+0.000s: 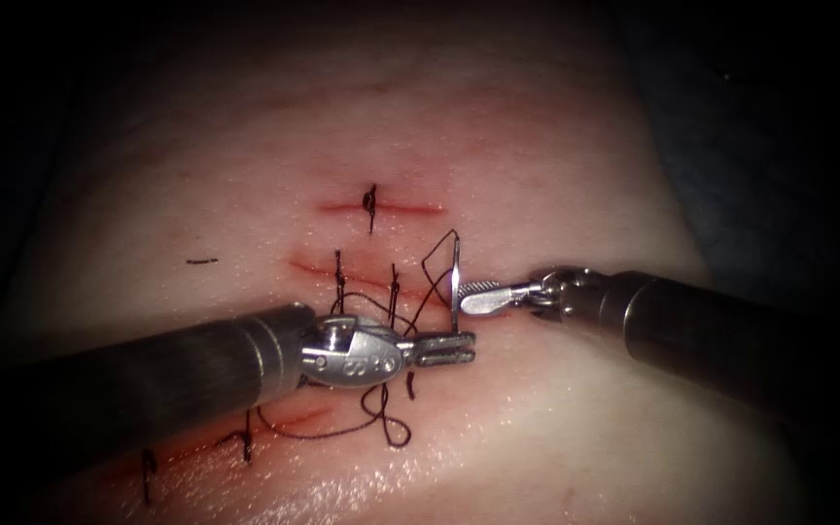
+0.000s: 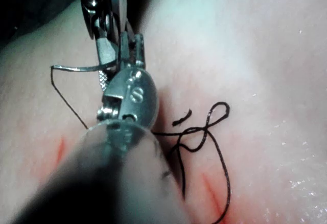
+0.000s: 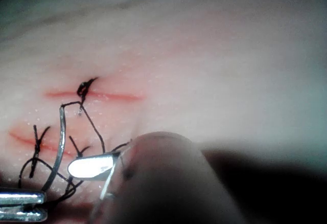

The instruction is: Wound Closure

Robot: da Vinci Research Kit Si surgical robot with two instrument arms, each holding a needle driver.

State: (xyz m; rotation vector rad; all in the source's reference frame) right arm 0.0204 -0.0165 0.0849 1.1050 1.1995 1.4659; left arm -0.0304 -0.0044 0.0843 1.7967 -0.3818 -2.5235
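Endoscope view: needle held clear of the tissue between two tools

Endoscope view is showing the needle (image 1: 455, 277) standing nearly upright above the tissue (image 1: 556, 156), out of it, just right of the stitched cuts. The right tool (image 1: 464, 297) is beside it about mid-curve, its jaws open and not gripping the steel. The left tool (image 1: 449, 348) is lying just below, its jaws looking slightly parted and grasping the needle by its lower end. The thread (image 1: 391, 428) is running from the needle's upper end and trailing in loose loops over the tissue beneath the left tool.

By judgement, the needle is light, stiff and slippery, so it is likely to swivel unless taken on the flat of the body, away from tip and thread end. The thread is limp and prone to snagging on the stitches; the tissue is soft and yielding.

Counting: one needle, two tools, one free thread, about four short cuts with red fluid (image 1: 381, 206) along them, and several dark stitches
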